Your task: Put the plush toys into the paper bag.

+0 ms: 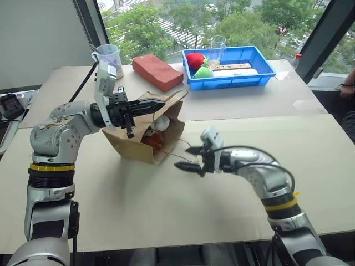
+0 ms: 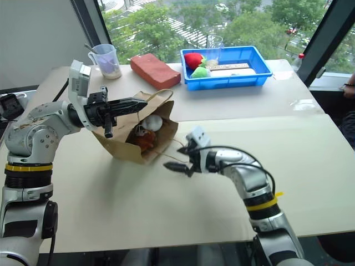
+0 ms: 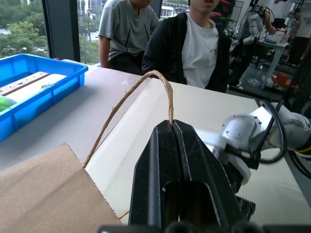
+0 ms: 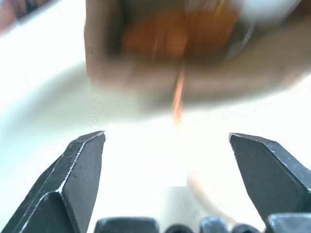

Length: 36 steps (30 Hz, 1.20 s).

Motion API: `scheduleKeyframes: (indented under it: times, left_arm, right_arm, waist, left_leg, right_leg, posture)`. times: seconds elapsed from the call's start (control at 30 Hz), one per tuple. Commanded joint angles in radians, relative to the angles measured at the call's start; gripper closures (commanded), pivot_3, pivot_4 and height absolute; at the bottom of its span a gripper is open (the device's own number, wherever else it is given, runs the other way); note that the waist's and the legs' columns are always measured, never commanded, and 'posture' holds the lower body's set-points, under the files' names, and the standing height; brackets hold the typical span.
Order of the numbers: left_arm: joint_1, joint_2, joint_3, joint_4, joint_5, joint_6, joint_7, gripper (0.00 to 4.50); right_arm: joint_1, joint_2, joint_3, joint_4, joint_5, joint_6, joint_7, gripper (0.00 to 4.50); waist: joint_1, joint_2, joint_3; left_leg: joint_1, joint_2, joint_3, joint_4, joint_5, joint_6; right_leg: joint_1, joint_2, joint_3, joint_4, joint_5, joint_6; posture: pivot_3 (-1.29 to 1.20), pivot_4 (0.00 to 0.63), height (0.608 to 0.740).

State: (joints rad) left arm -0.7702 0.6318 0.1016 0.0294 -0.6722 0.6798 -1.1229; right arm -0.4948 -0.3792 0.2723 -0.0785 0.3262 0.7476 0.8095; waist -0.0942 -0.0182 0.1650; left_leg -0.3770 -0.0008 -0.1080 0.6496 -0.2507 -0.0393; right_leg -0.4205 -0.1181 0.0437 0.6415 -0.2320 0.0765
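No writing is legible. At frame centre the paper bag point(image 1: 145, 134) holds two plush toys; the left gripper point(image 1: 161, 103), reaching level, clamps its string handle point(image 3: 141, 92), while the right gripper point(image 1: 192, 158) gapes empty lower right.

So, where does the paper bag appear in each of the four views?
Left eye view: paper bag, left of centre, mouth toward the right gripper.
Right eye view: left of centre.
Left wrist view: brown panel in the lower left corner.
Right wrist view: blurred brown shape across the top.
Shared landmark: its string handle, pinched by the left gripper.
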Motion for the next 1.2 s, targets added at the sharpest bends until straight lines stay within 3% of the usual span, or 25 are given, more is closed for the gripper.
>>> scheduleKeyframes:
  times: [0.03, 0.13, 0.43, 0.5, 0.63, 0.9, 1.07, 1.2]
  left_arm:
    - [-0.006, 0.009, 0.023, -0.028, -0.011, -0.008, 0.009, 4.50]
    - [0.000, 0.008, 0.024, -0.036, -0.015, -0.004, 0.015, 4.50]
    - [0.001, 0.011, 0.026, -0.037, -0.015, -0.004, 0.025, 4.50]
    - [0.003, 0.013, 0.027, -0.037, -0.015, -0.005, 0.024, 4.50]
    - [-0.016, 0.000, 0.016, -0.003, 0.003, -0.035, 0.014, 4.50]
    - [-0.231, -0.100, -0.033, 0.303, 0.139, -0.254, -0.008, 4.50]
    - [-0.363, -0.142, -0.040, 0.539, 0.204, -0.373, -0.060, 4.50]
    - [-0.395, -0.141, -0.052, 0.624, 0.235, -0.406, -0.130, 4.50]
  right_arm:
    - [-0.011, 0.014, 0.019, 0.006, -0.048, -0.069, -0.032, 0.02]
    - [-0.020, 0.035, 0.018, 0.048, -0.077, -0.117, -0.051, 0.83]
    - [-0.014, 0.034, -0.036, -0.001, -0.043, -0.110, -0.043, 4.00]
    - [-0.008, 0.029, -0.068, -0.039, -0.024, -0.089, -0.053, 4.47]
    - [0.008, 0.021, -0.160, -0.158, 0.032, -0.025, -0.094, 4.47]
    - [-0.064, -0.006, -0.301, -0.468, 0.161, 0.142, -0.215, 4.47]
    - [-0.159, 0.023, -0.296, -0.574, 0.203, 0.216, -0.313, 4.47]
    - [-0.179, 0.082, -0.221, -0.544, 0.182, 0.211, -0.367, 4.47]
  waist:
    - [0.001, 0.000, 0.000]
    - [0.004, 0.000, 0.000]
    - [0.018, 0.000, 0.000]
    - [0.024, 0.000, 0.000]
    - [0.029, 0.000, 0.000]
    - [0.048, 0.000, 0.000]
    - [0.047, 0.000, 0.000]
    - [0.035, 0.000, 0.000]
  left_leg:
    - [0.000, 0.000, 0.000, 0.000, 0.000, 0.000]
    - [0.000, 0.000, 0.000, 0.001, 0.000, 0.000]
    - [-0.001, 0.000, 0.000, 0.000, 0.000, 0.000]
    - [-0.001, 0.000, 0.000, 0.000, 0.000, 0.000]
    - [-0.001, 0.000, 0.000, 0.000, 0.000, 0.000]
    - [-0.002, 0.000, 0.000, 0.003, 0.000, 0.000]
    - [-0.003, 0.000, 0.000, 0.004, 0.000, 0.000]
    - [-0.003, 0.000, -0.001, 0.004, 0.000, 0.001]
  right_leg:
    - [0.000, 0.000, 0.000, 0.000, 0.000, 0.000]
    - [0.000, 0.000, 0.000, 0.000, 0.000, 0.000]
    - [0.000, 0.000, 0.000, 0.000, 0.000, 0.000]
    - [0.000, 0.000, 0.000, 0.000, 0.000, 0.000]
    - [0.000, 0.000, 0.000, 0.000, 0.000, 0.000]
    - [0.000, 0.000, -0.001, -0.001, 0.000, 0.000]
    - [0.000, 0.000, -0.001, 0.000, 0.000, 0.000]
    - [-0.001, 0.000, -0.001, 0.000, 0.000, 0.000]
  posture:
    - [0.00, 0.150, 0.740]
    - [0.00, 0.150, 0.740]
    - [0.00, 0.150, 0.740]
    - [0.00, 0.150, 0.740]
    - [0.00, 0.150, 0.740]
    - [0.00, 0.150, 0.740]
    - [0.00, 0.150, 0.740]
    - [0.00, 0.150, 0.740]
